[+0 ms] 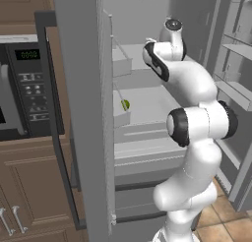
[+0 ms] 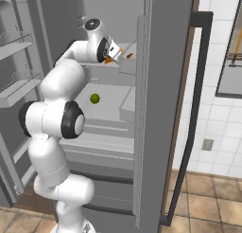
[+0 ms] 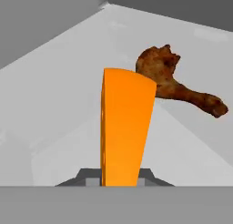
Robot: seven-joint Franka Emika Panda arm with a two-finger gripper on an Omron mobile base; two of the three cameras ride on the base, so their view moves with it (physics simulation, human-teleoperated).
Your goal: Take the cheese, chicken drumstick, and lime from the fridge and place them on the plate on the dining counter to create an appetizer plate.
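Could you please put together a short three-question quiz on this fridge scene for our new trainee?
1. True or false: the claw is shut on the cheese.
2. Which food lies alone on the lower shelf of the fridge? A) drumstick B) lime C) cheese
3. In the hand view, what lies just behind the cheese?

Key:
1. True; the orange wedge rises from between the fingertips.
2. B; the lime sits on the shelf below the one the claw reaches into.
3. The drumstick, lying on the shelf.
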